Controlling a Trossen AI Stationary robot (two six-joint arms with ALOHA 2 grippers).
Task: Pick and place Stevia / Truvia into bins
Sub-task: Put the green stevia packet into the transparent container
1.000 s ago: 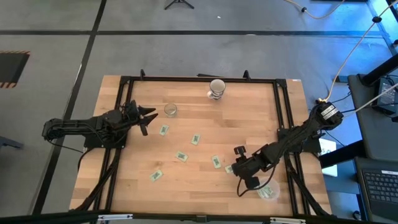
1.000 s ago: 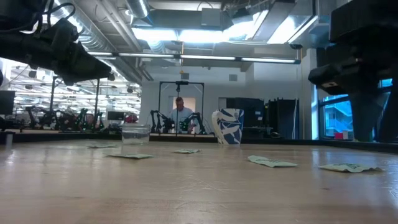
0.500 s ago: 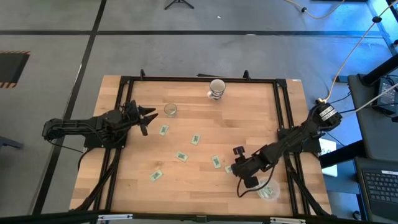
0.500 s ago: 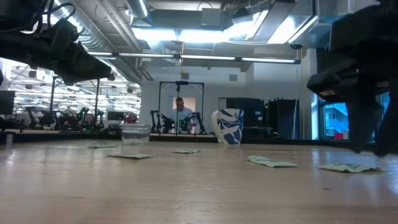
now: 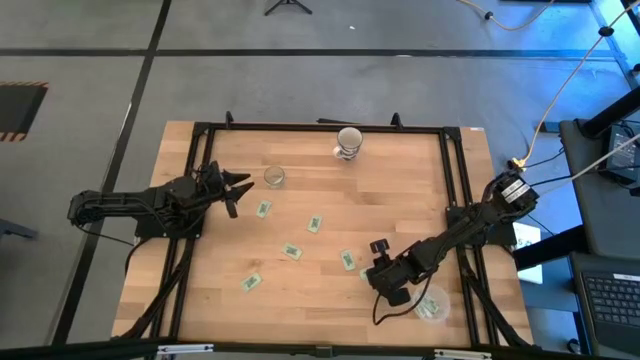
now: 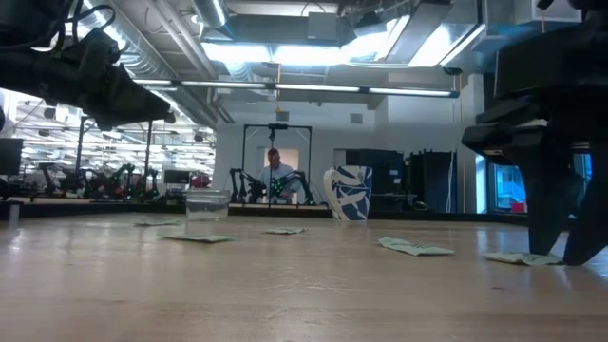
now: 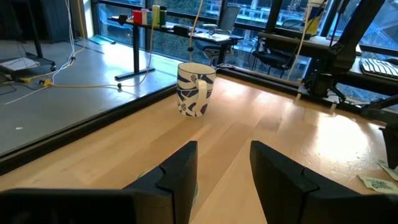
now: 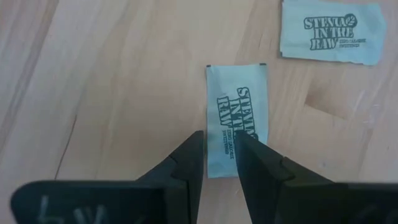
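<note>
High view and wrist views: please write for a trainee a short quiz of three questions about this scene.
1. True or false: the pale green paper sachet with dark print under the right end effector reads "Stevia in the Raw".
2. Which is in the scene? A) blue-patterned white ceramic mug B) red bottle C) steel spoon
3. Fill in: the left end effector has its fingers ____.
Key: 1 true; 2 A; 3 open.

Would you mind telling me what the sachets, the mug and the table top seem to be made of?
Sachet: matte paper, it seems, with printed lettering and crimped ends. Mug: probably glazed ceramic, glossy white with a blue pattern. Table top: pale wood planks, grain lines visible.
</note>
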